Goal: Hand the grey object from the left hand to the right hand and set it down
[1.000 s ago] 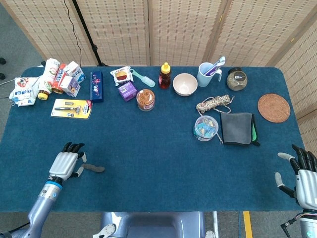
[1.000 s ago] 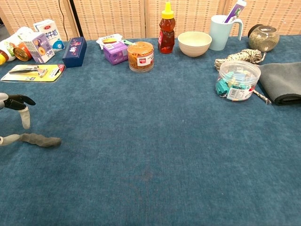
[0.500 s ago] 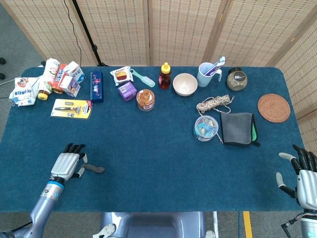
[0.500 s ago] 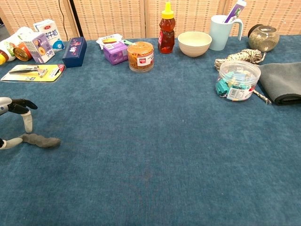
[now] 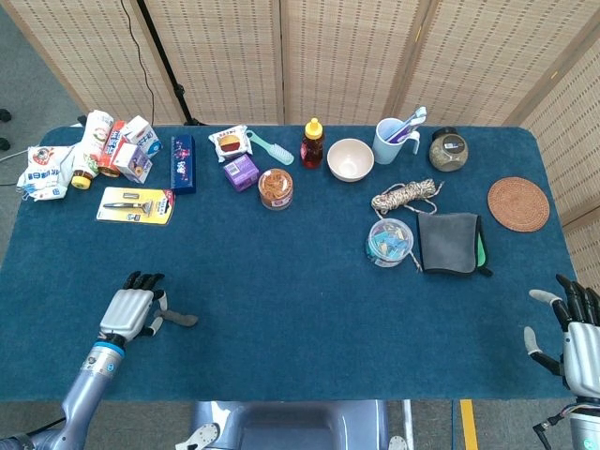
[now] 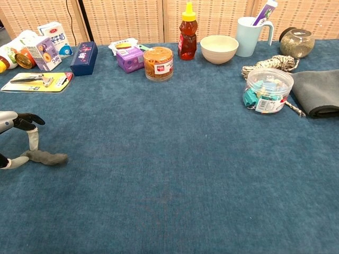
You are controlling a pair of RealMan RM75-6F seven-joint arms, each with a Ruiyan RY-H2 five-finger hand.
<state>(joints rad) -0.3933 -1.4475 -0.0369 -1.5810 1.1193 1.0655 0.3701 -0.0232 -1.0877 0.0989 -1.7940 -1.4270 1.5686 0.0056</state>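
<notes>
Left hand (image 5: 129,310) pinches the grey object (image 6: 46,156) on the table; right hand (image 5: 579,336), fingers spread, shows only from the head camera.

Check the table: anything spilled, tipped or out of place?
A white bottle, a can and a glass jar lie on their sides. No spills; the honey bottle, mug and bowl stand upright. The grey object lies flat on the cloth at the left hand.

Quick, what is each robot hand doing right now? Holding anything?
Left robot hand: fingers closing on the grey object, which lies on the table; whether it grips yet cannot be told.
Right robot hand: open, holding nothing.
</notes>
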